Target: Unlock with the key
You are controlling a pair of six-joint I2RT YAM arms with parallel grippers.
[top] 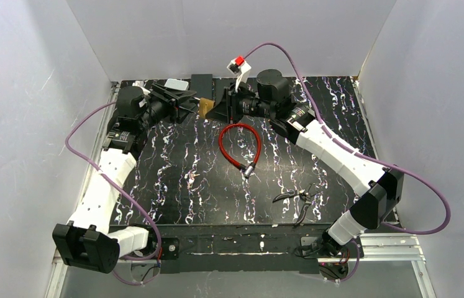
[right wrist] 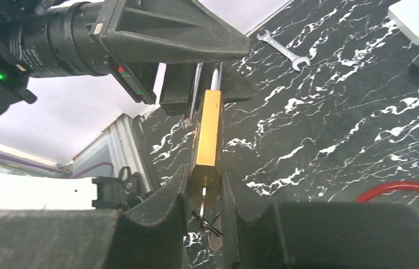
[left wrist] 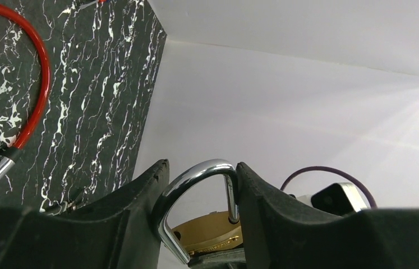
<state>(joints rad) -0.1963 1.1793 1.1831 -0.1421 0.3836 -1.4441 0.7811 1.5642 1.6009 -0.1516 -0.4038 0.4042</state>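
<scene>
A brass padlock (top: 204, 107) is held in the air near the back of the table between both grippers. My left gripper (left wrist: 201, 174) is shut on its chrome shackle (left wrist: 187, 182). One shackle leg sits in the brass body (left wrist: 210, 238); the other appears out of its hole. In the right wrist view the padlock (right wrist: 208, 129) points at the camera with the key (right wrist: 203, 199) in its keyhole, seen edge-on, a ring hanging from it. My right gripper (right wrist: 204, 179) closely flanks the padlock's bottom end and the key, with small gaps beside the key blade.
A red cable lock (top: 240, 146) lies mid-table and pliers (top: 297, 198) lie nearer the right arm. A white device with a red button (top: 239, 64), a black box (top: 202, 82) and a white box (top: 176, 84) sit at the back. A small wrench (right wrist: 282, 49) lies on the mat.
</scene>
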